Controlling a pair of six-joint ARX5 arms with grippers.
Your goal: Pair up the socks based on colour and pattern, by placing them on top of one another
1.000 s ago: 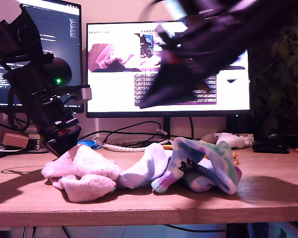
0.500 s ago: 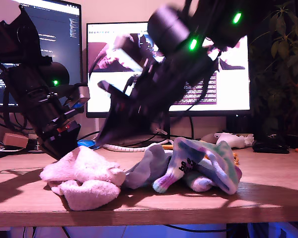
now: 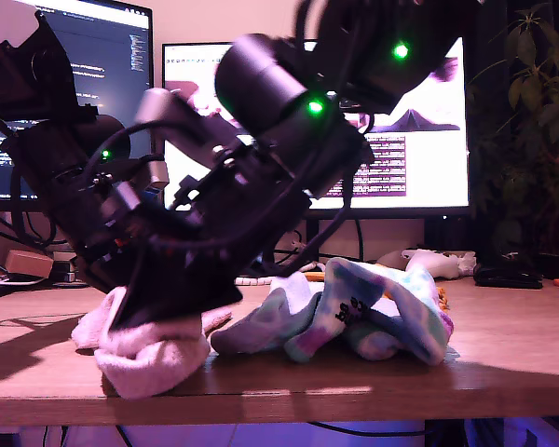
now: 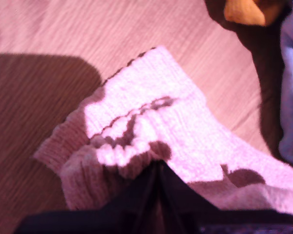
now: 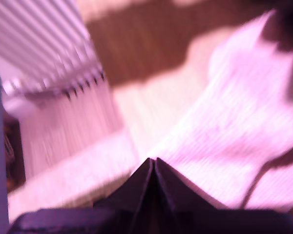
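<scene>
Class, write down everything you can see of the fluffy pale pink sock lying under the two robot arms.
The pink sock is soft, fuzzy knit with a ribbed, gathered cuff. It lies crumpled on the wooden table, at the exterior view's left, its bulk bunched near the front edge. Both dark arms bear down over it. My first tool shows closed tips against its cuff; my second tool, blurred, points at pink fabric too. A pale sock lies beside it.

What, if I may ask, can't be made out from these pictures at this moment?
- Which arm is which: both wrist views show pink sock, so the exterior view can't be matched.
- Part of the pink sock in the exterior view: the dark arms cover it.
- Second wrist view: motion blur smears the cloth; its pattern is unreadable.
- Orange thing in the first wrist view: cut off by the edge.
- Tie-dye sock count: bunched together.
</scene>
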